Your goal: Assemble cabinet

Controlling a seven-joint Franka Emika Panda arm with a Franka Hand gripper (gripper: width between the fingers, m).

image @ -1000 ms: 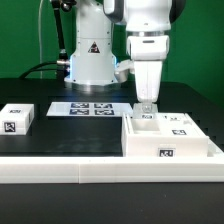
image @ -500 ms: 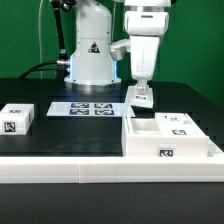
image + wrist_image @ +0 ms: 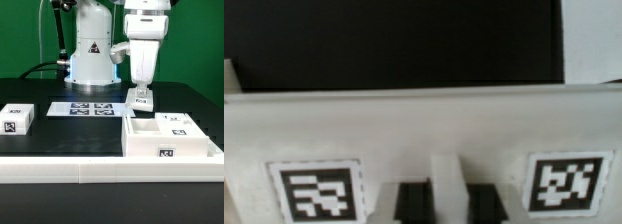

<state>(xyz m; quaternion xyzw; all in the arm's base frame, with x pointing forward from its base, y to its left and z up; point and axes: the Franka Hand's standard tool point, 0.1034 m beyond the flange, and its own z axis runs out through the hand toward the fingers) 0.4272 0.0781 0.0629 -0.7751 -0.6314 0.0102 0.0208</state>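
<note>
**Trainee:** Exterior view. Where does the cabinet stand?

**Operator:** I see the cabinet (image 3: 146, 141) on the black table (image 3: 60, 135), at the exterior view's right, close to the table's front edge. Its open side faces up. One tag shows on its front wall and more on its upper surfaces.

**Trainee:** And the pincer?

**Operator:** The gripper (image 3: 142, 91) points straight down, beyond the cabinet's rear corner on the exterior view's left. I read it as closed on a small tagged panel (image 3: 142, 99), with little spread between the fingers. The panel hangs roughly flat below the fingers, apart from the cabinet. I cannot tell whether its lower edge touches the table behind the cabinet.

**Trainee:** What does the wrist view add?

**Operator:** The same panel (image 3: 420, 125) fills most of the picture, pale and blurred, with one tag on each side of the centre. The black table shows beyond its far edge. I can make out the fingertips there, at the bottom centre.

**Trainee:** What else is on the table?

**Operator:** The marker board (image 3: 95, 108) lies flat near the middle, just beside the gripper toward the exterior view's left. A small white block (image 3: 17, 118) with a tag sits at the far left, well apart from the cabinet.
</note>
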